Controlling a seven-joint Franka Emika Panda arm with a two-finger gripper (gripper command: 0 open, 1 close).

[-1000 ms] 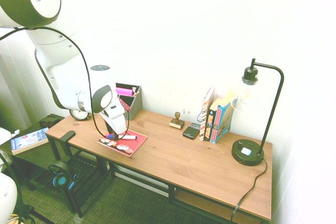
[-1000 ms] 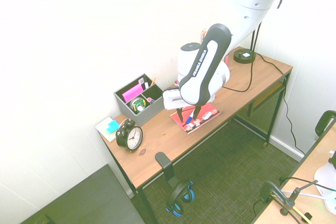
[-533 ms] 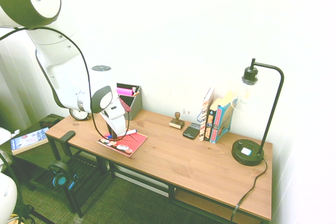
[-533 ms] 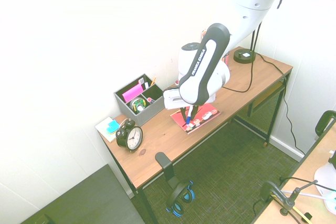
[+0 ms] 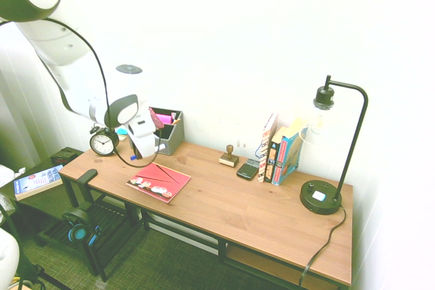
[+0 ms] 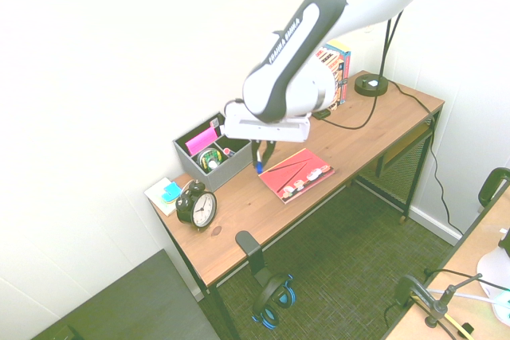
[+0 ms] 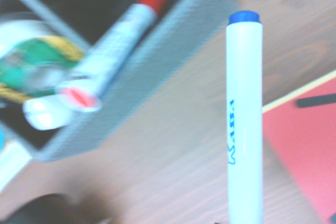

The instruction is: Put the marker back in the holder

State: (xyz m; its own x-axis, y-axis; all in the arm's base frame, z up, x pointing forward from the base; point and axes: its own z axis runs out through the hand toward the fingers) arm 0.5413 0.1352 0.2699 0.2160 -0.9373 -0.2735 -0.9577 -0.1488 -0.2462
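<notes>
Currently I have the marker [image 7: 244, 124] clamped in the gripper [image 6: 260, 149], hanging cap-down over bare desk [image 6: 239, 205] just beside the holder [image 6: 209, 151], between it and the red magazine [image 6: 296, 173]. I judge the pickup done; what remains is the shift over an open compartment, the lowering and the release. I note the marker's barrel is smooth white plastic, cylindrical, with blue print and a blue tip. I see the holder as a grey, matte, straight-walled box, divided inside, already storing a red-capped marker [image 7: 113, 59]. I see a wood-grain desk.
</notes>
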